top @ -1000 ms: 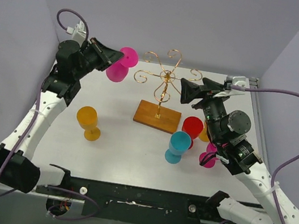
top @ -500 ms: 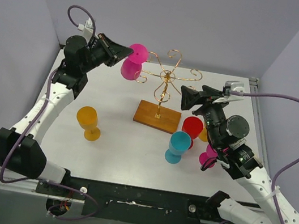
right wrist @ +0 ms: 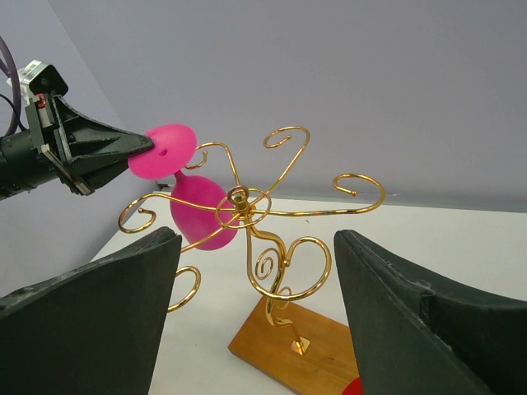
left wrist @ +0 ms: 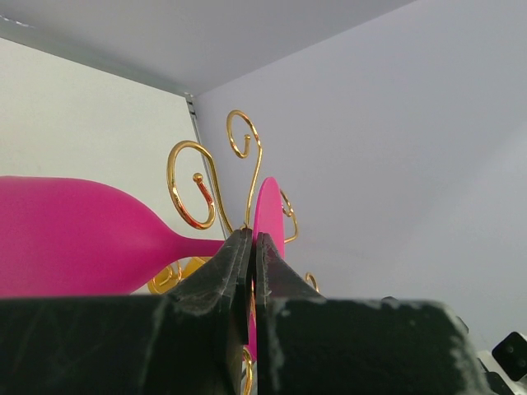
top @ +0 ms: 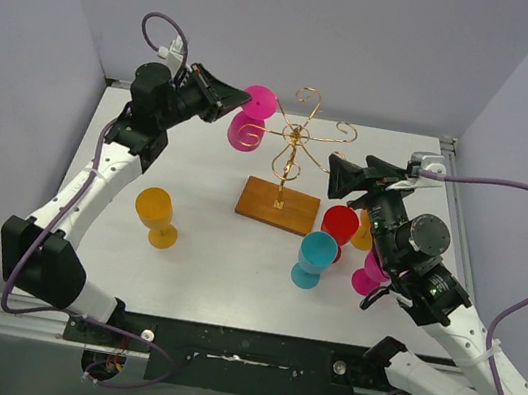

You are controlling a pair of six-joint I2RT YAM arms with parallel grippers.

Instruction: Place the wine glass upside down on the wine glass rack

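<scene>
Two claws are hanging near the wine glass rack (top: 289,151), which is standing on its wooden base around the middle of the table (top: 195,247). The left claw (top: 247,106) is pinching the thin edge of the foot of the magenta wine glass (top: 242,134), with its jaws almost fully together on it. It is holding the glass in the air at the far left side of the rack, tilted, with the foot up and the bowl hanging lower. The stem is lying just beside one curled gold arm; I cannot tell if it is touching the wire. The right claw (top: 335,175) is hovering at the right side of the rack, with its jaws spread wide and nothing between them. An orange glass (top: 156,214) is standing on the table at the left, well apart from the rack. A blue glass (top: 313,256) and a red glass (top: 341,223) are standing near the base.
</scene>
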